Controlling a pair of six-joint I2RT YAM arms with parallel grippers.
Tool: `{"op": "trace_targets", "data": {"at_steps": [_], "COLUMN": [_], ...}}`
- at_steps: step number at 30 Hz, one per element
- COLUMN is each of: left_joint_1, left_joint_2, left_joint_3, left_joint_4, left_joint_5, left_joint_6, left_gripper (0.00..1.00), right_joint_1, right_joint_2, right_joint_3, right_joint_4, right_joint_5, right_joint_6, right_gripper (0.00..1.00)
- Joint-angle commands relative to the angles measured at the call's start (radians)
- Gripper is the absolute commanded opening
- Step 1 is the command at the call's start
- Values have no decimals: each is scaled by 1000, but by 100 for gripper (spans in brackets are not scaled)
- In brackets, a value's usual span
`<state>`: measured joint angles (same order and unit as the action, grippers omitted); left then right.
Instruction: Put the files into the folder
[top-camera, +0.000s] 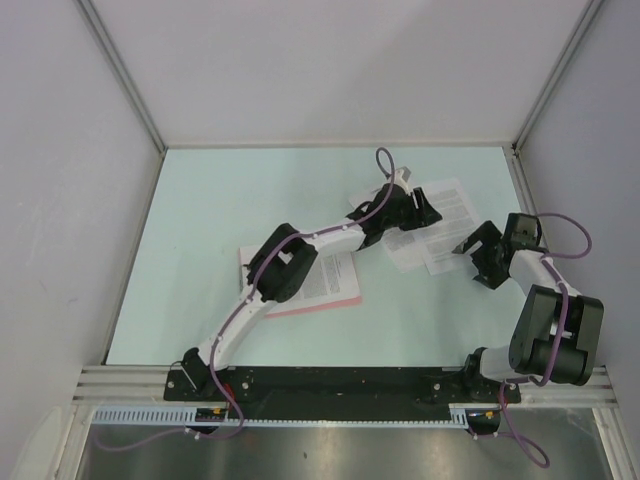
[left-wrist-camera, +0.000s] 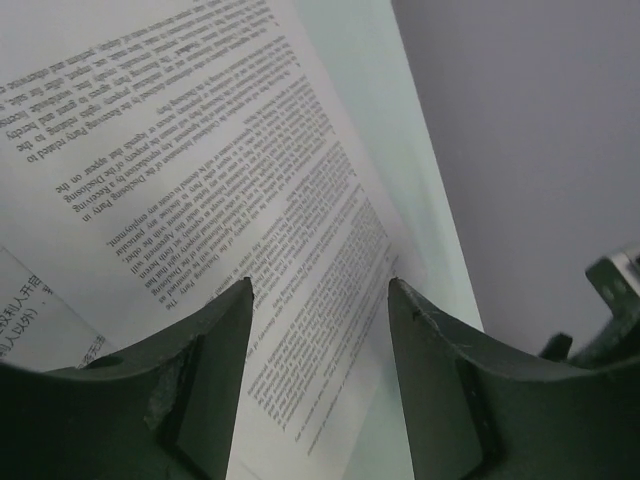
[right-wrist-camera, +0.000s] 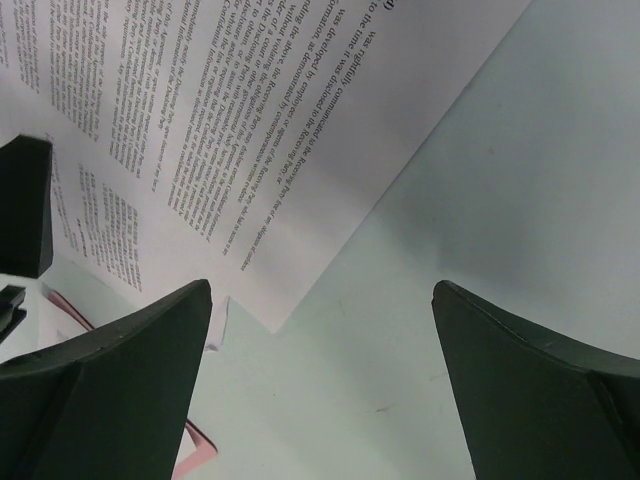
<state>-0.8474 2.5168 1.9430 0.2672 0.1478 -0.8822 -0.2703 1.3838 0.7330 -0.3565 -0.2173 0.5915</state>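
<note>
While poised over the files (left-wrist-camera: 250, 150) with left gripper (left-wrist-camera: 320, 285) apart and right gripper (right-wrist-camera: 322, 290) spread wide, grips nothing. Could crumple a thin flat sheet on closing, or drag overlapping neighbours askew.

Overhead rear view, wrist views close over files (left-wrist-camera: 200, 150)

Printed files (top-camera: 445, 215) right of pink folder (top-camera: 330, 303)
</note>
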Motion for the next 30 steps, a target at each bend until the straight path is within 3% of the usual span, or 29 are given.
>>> {"op": "trace_targets", "data": {"at_steps": [1,10,18,30], "left_joint_1": [-27,-28,-30,-30], "left_joint_2": [63,112,102,70], "left_joint_3": [186,229,201,140], "left_joint_4": [-205,-422,-433,-436], "left_joint_5": [-134,-142,-103,-67], "left_joint_6": [-190,-271,-250,-187], "left_gripper": [60,58,58,58], "right_joint_1": [-3,-1,11,74], "right_joint_2": [-34,-51,-55,84], "right_joint_3": [-18,-75,-171,-190], "right_joint_4": [39,125,220,427], "right_joint_5": [-27,-66,-86,-79], "right_joint_6": [19,106,198,234], "right_gripper": [97,93,92,93]}}
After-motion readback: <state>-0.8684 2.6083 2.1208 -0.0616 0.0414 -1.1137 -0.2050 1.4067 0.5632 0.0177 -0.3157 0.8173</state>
